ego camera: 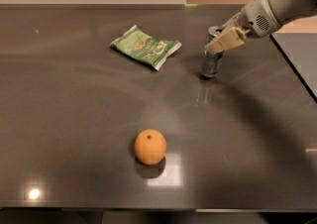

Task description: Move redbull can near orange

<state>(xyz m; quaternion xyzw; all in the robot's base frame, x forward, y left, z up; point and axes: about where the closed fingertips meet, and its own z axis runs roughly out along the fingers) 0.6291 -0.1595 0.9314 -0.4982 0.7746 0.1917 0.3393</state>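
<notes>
The redbull can (210, 64) stands upright on the dark table (74, 119), at the back right. My gripper (219, 42) reaches in from the right and sits at the can's upper part, covering some of it; the can's shiny top shows just behind it. The can's base rests on the table. The orange (150, 146) sits alone at the front middle, well apart from the can and to its front left.
A flat green snack packet (145, 47) lies at the back middle, left of the can. The table's right edge (293, 67) runs diagonally just behind my arm (277, 7). The front edge lies just below the orange.
</notes>
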